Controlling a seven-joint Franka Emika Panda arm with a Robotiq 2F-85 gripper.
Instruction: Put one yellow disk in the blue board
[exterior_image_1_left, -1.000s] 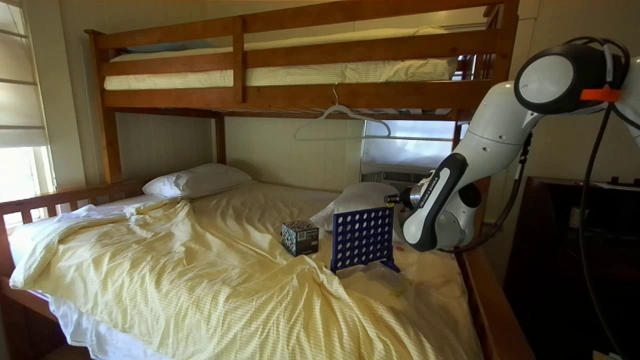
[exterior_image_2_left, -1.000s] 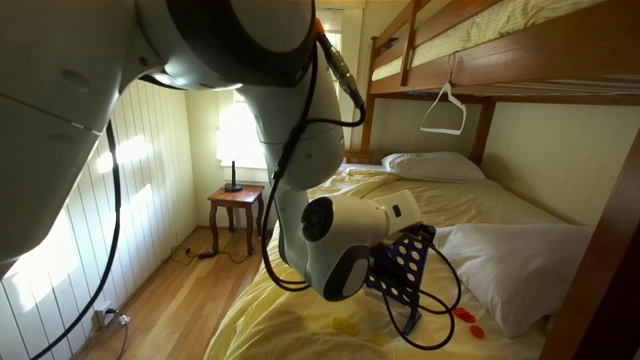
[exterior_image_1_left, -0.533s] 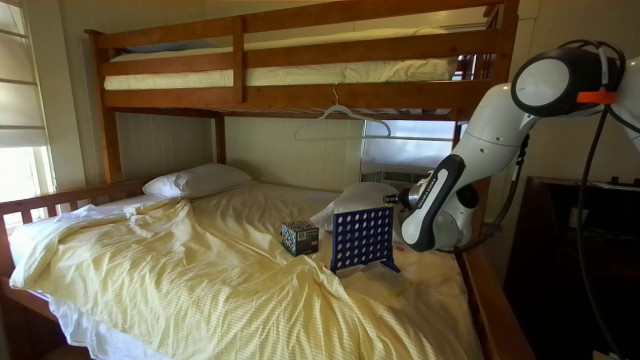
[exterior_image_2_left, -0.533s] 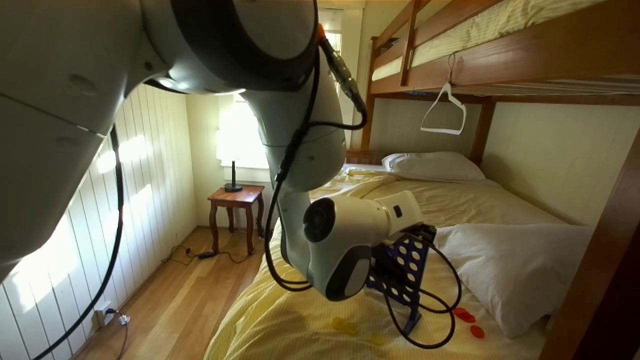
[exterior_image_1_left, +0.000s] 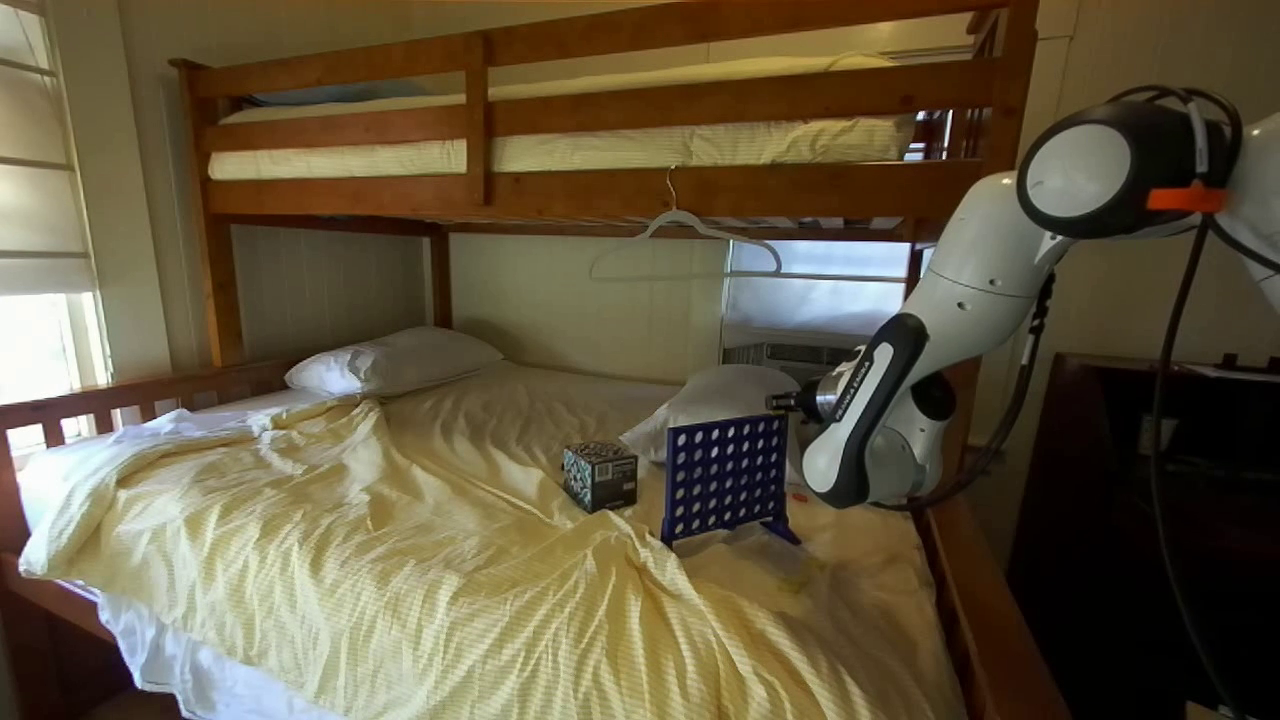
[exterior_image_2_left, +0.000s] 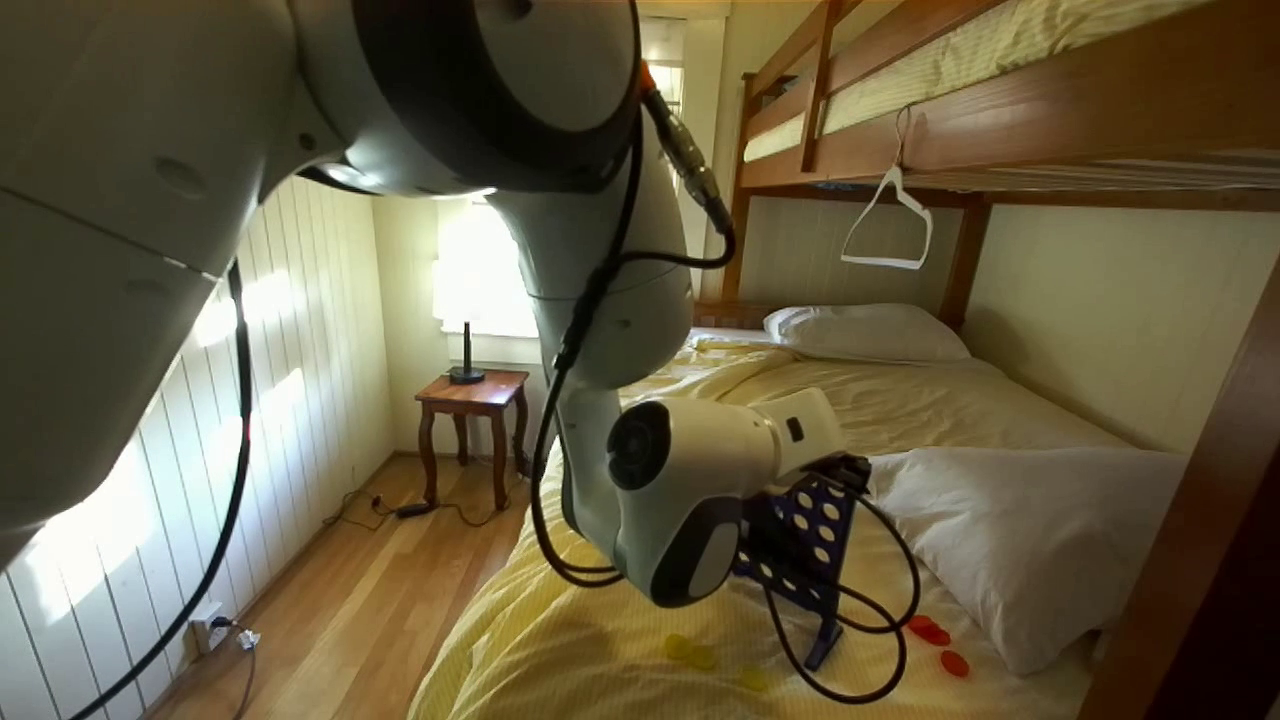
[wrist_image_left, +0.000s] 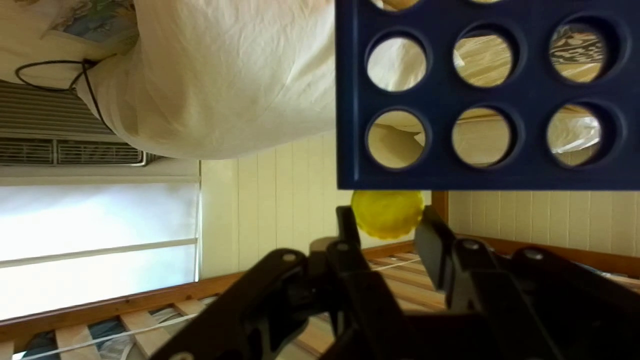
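Because the wrist view stands upside down, the top edge of the blue board (wrist_image_left: 485, 97), a Connect Four-style grid, appears there as its lower border. Right at that edge is the yellow disk (wrist_image_left: 387, 215), lined up with the end column of holes, part of it hidden by the board's near face. The Robotiq gripper (wrist_image_left: 385, 217) is drawn in narrow, its two fingers (wrist_image_left: 346, 225) flanking the disk's rim and apparently pinching it. I judge the step in hand to be the insertion: the disk is at the mouth of the end slot and may be partly in, though I cannot tell whether the hidden part lies inside the slot or behind the board.

In an exterior view the gripper hangs just above the top corner of the board (exterior_image_1_left: 725, 478), which stands upright on the sheet (exterior_image_1_left: 860, 620) near a cube-shaped box (exterior_image_1_left: 600, 477) and a white pillow (exterior_image_1_left: 735, 392); the held disk is too small to make out.

In an exterior view the Panda's white wrist (exterior_image_2_left: 700, 445) hides much of the board, and the grip cannot be read; spare yellow disks (exterior_image_2_left: 702, 657) and red disks (exterior_image_2_left: 928, 630) lie on the sheet.

The next move seems to call for slight lowering until the disk sits between both walls, then spreading the fingers so that it drops down the column, without nudging the board.
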